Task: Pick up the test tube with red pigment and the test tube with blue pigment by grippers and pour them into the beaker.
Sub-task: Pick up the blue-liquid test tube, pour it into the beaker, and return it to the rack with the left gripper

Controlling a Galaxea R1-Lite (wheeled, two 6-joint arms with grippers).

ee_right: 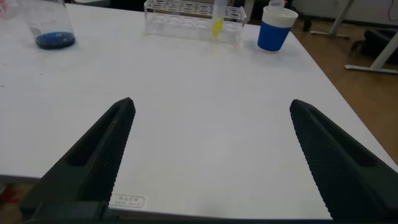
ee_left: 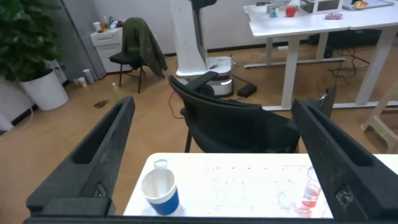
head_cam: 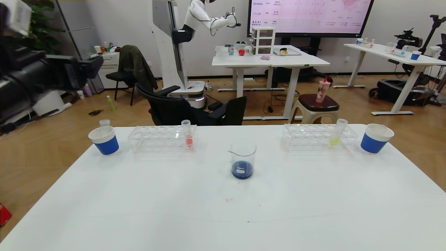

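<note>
Head view: a white table (head_cam: 139, 209) fills the lower half of the frame. At its centre stands the beaker (head_cam: 243, 161), upright, with dark blue liquid pooled in its base. Toward the upper left of the table a clear rack (head_cam: 162, 138) holds one upright tube with coral-orange liquid (head_cam: 187, 133); a blue-banded paper cup (head_cam: 104, 140) stands left of that rack, with the rim of a small clear container showing just behind the cup. Toward the upper right a second clear rack (head_cam: 318, 136) holds a tilted tube with yellow-green liquid (head_cam: 338, 132), and another blue-banded cup (head_cam: 375, 138) stands at its right. No deep-red tube and no blue tube can be made out. A dark arm part occupies the upper left of the frame; only the left gripper's fingers appear here.

Left wrist view: the left gripper (ee_left: 224, 155) hangs above the table's far edge, its two black fingers spread wide at the frame's lower left and lower right, with nothing between them. Between them lie the paper cup (ee_left: 160, 191) at lower centre and the coral-orange tube (ee_left: 310, 193) in its rack at lower right. A black office chair (ee_left: 236, 127) stands behind the table.

Right wrist view: the right gripper (ee_right: 211, 155) hovers low over bare tabletop, fingers equally wide apart and empty. The beaker (ee_right: 51, 28) sits at upper left, the rack with the yellow-green tube (ee_right: 218, 18) at top centre, the blue-banded cup (ee_right: 275, 28) to its right.
</note>
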